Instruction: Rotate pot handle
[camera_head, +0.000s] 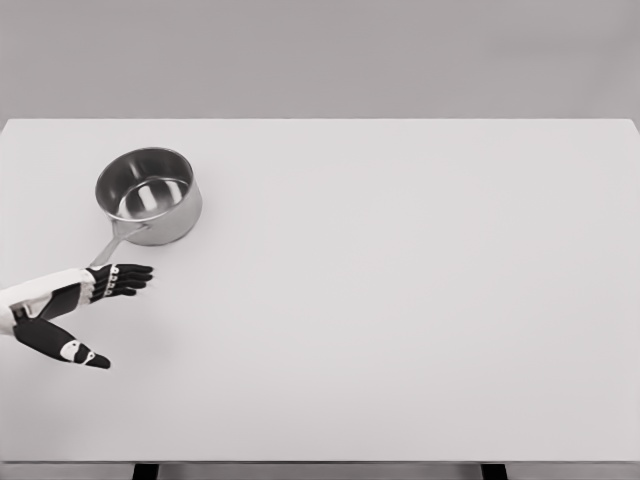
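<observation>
One saucepan and one hand are in view; nothing else lies on the table. Only the left hand shows, its white forearm coming in at the table's left edge.

The table is a plain, pale, matte slab that fills most of the view, its far edge running straight across the upper part and its near edge at the bottom. Two dark legs, or stand parts, peek out under the near edge, one toward the left and one toward the right. Behind the table is a flat grey wall with no detail.

The saucepan is bare polished steel, round and straight-walled, upright and open, with nothing inside; its bright interior reflects the wall and floor of the pan. It stands in the table's far-left part, nearer the far edge than the left edge. Its long flat handle runs from the pan's near side toward the near-left, ending just by the hand.

The left hand has dark fingers with white knuckle joints. The fingers are stretched out together, pointing right, and the thumb is splayed well away from them toward the near edge. The hand grips nothing; the handle's tip meets the wrist end of the fingers, and whether it touches them cannot be told.
</observation>
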